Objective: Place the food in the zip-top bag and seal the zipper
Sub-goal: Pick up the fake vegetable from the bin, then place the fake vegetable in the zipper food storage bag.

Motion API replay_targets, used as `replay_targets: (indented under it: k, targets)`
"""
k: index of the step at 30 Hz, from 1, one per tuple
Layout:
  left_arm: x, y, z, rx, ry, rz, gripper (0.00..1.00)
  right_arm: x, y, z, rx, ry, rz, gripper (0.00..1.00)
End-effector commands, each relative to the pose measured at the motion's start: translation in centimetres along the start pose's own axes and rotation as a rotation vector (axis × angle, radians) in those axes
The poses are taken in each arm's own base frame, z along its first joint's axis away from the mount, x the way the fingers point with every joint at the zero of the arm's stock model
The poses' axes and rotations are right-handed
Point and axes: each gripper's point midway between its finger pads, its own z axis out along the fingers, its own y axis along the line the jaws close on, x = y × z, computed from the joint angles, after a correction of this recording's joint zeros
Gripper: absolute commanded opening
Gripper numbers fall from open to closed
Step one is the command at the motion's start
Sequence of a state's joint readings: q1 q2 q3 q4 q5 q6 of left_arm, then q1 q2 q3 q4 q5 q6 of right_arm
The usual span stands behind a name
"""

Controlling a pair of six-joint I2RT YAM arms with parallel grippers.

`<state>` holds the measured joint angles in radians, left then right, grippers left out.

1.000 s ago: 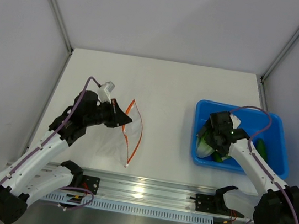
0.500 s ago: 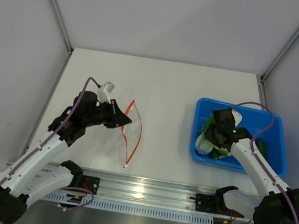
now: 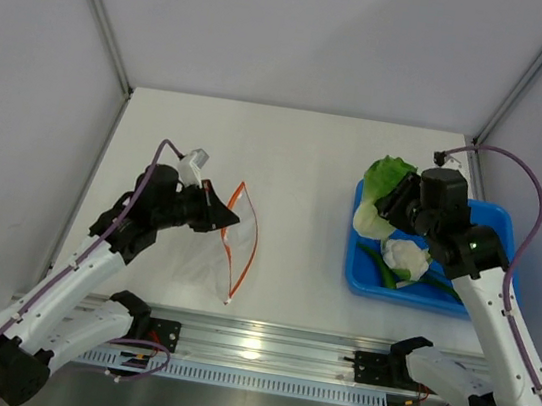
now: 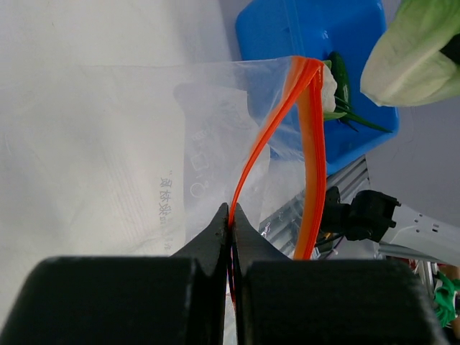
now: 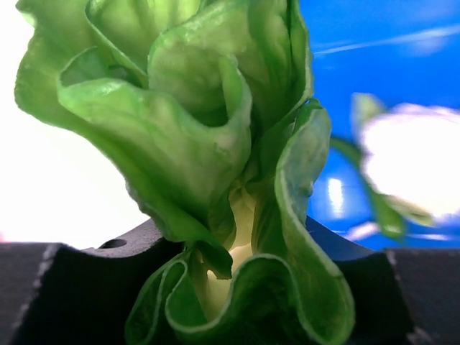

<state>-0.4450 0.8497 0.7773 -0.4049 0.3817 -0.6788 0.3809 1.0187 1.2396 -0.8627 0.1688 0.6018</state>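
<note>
White table (image 3: 308,158), grey walls (image 3: 304,36); left gripper (image 4: 231,215) pinches zipper (image 4: 267,136), right gripper (image 3: 397,206) grips food (image 3: 386,174).

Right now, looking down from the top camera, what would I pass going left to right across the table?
The left pincer → the orange zipper it pinches → the leafy vegetable gripped by the right pincer → the right wall of the blue bin.

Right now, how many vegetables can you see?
3: one leafy green held in the right jaws, one white cauliflower and one dark long piece in the blue bin. The arm may hide more.
</note>
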Motion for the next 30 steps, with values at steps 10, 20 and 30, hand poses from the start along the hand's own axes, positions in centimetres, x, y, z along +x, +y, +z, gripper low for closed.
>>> replay_targets:
  k: [10,20,30]
  targets:
    - [-0.9,-0.2,1.1,-0.027,0.000,-0.123,0.01,4.7,20.6,-7.9,-0.634,0.033,-0.098,0.35]
    - [-1.5,-1.2,1.4,-0.022,0.022,-0.217,0.01,8.4,25.0,-8.2,-0.710,-0.110,-0.148,0.32]
    - [-1.9,-3.2,0.1,0.046,0.016,-0.236,0.01,11.9,22.7,-3.6,-0.559,-0.148,-0.100,0.31]
